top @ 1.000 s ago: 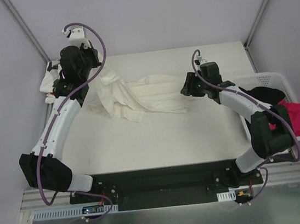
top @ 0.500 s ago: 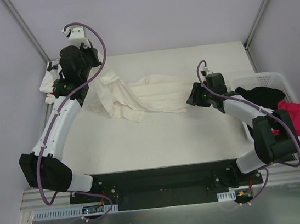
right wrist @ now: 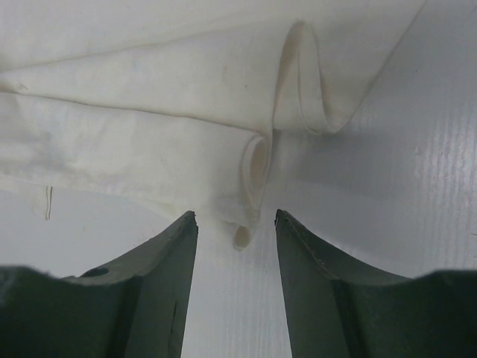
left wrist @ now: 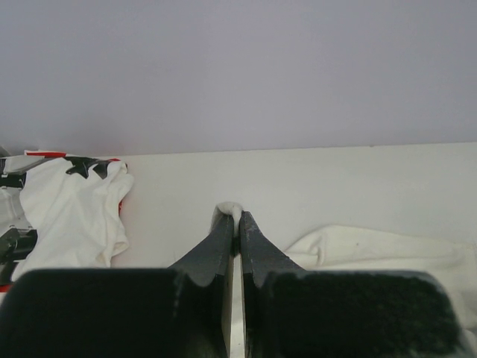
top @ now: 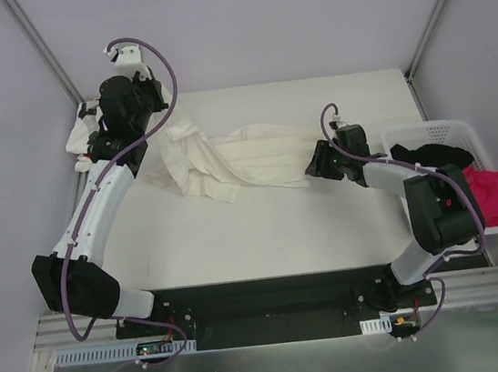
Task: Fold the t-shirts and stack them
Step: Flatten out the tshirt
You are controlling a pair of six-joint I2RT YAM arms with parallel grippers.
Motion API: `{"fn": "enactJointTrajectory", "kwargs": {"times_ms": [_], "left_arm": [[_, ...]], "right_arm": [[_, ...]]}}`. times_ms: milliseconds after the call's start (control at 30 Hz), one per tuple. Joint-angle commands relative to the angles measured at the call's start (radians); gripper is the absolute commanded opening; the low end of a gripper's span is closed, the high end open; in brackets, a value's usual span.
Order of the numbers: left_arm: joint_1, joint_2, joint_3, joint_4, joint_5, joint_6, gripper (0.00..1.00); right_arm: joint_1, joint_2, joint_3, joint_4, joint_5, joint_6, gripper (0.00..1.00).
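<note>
The cream-white t-shirt [top: 245, 159] lies stretched and rumpled across the back of the table. My left gripper [top: 163, 117] is shut on its left end and holds it lifted; a pinch of cream cloth [left wrist: 228, 211] shows above the closed fingertips. My right gripper [top: 314, 164] is open and low at the shirt's right end; a rolled hem corner [right wrist: 250, 195] lies just ahead of and between the open fingers. The star-print t-shirt [top: 80, 137] lies bunched at the far left edge and shows in the left wrist view [left wrist: 71, 212].
A white perforated basket [top: 451, 134] stands at the right edge, holding black cloth [top: 434, 158] and pink-red cloth [top: 495, 190]. Grey walls close the back and sides. Bare white table [top: 264, 230] lies in front of the shirt.
My right gripper has moved toward the near side and lowered to the shirt's right end. The left arm and the lifted cloth have stayed put.
</note>
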Motion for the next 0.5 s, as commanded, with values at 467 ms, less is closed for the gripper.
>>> {"fn": "enactJointTrajectory", "kwargs": {"times_ms": [467], "left_arm": [[-0.006, -0.005, 0.042, 0.024, -0.03, 0.029, 0.0]], "right_arm": [[0.001, 0.074, 0.02, 0.115, -0.044, 0.04, 0.47]]}}
